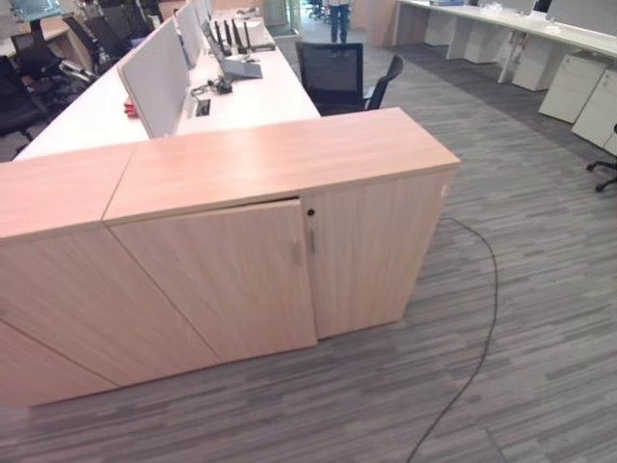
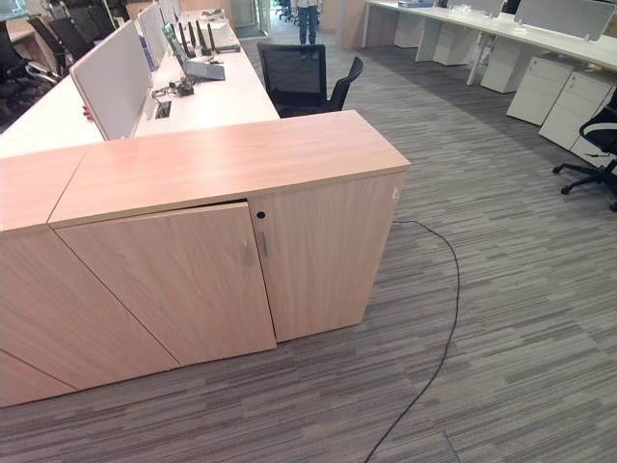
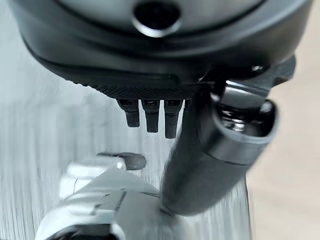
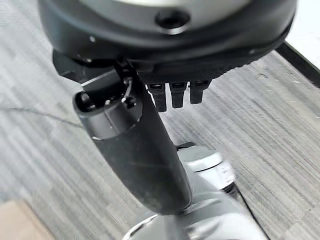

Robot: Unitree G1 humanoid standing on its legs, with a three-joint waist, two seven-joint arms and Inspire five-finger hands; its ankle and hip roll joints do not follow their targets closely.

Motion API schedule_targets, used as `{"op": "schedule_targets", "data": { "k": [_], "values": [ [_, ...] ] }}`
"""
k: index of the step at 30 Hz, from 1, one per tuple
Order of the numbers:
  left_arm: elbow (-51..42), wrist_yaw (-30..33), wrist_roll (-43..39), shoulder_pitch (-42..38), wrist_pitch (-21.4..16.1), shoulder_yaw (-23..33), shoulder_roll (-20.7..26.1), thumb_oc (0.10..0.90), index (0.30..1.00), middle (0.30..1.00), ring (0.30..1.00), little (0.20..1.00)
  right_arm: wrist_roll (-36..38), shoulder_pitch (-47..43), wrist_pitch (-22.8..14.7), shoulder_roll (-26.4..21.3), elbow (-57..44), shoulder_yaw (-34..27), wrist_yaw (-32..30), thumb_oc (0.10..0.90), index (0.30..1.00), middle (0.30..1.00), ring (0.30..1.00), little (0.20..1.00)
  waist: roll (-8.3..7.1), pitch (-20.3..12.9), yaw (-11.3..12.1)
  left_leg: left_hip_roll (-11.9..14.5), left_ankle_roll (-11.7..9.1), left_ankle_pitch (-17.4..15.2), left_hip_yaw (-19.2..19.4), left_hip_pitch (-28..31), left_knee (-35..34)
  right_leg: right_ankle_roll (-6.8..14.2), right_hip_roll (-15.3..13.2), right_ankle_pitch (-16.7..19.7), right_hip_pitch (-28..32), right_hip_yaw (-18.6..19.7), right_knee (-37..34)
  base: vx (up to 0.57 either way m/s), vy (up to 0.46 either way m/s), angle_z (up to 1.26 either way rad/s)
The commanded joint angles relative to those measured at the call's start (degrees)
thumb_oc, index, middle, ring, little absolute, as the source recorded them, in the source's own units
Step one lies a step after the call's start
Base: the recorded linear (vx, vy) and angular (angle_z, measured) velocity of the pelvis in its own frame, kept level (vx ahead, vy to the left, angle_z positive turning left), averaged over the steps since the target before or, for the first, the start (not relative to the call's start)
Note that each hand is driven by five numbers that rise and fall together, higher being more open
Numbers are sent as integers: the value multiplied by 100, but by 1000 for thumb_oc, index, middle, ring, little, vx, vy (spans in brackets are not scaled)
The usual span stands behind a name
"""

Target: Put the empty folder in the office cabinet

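A low wooden office cabinet [image 1: 280, 159] stands in front of me, with nothing on its top. Its left door [image 1: 227, 280] sits slightly ajar, standing out a little from the right door [image 1: 371, 256], which is closed. A small dark keyhole [image 1: 310, 212] sits by the seam between them. My left hand [image 3: 150, 60] hangs over the grey carpet with straight fingers [image 3: 151, 117] and an outstretched thumb, holding nothing. My right hand [image 4: 170, 45] hangs the same way over the carpet, its fingers [image 4: 177, 95] straight and nothing in it.
More cabinet fronts [image 1: 58, 299] join on the left. Behind is a long white desk [image 1: 251, 96] with divider screens and a black office chair [image 1: 333, 75]. White drawer units [image 1: 578, 87] line the far right. A person [image 1: 338, 14] stands far back. Grey carpet [image 1: 540, 318] lies open at right.
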Motion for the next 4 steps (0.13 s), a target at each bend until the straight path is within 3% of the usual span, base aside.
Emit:
{"op": "schedule_targets", "data": {
  "k": [1, 4],
  "values": [
    [-117, -6, 550, -492, -414, -210, -170, 800, 900, 900, 900, 900, -127, -434, -158, -57, 44, 214, -37, 800, 900, 900, 900, 900, -217, -38, -140, -54, -243, -91, -110, -146, -65, 465, -82, -371, 367, -226, 35, 29, 48, 0],
    [-416, 112, 902, -591, -525, -530, -138, 800, 900, 900, 900, 900, -271, -463, -226, -78, -66, 345, -99, 800, 900, 900, 900, 900, -211, -38, -162, -59, -227, -139, -111, -125, -65, 490, -106, -387, 370, -223, 35, 11, 23, 0]
  ]
}}
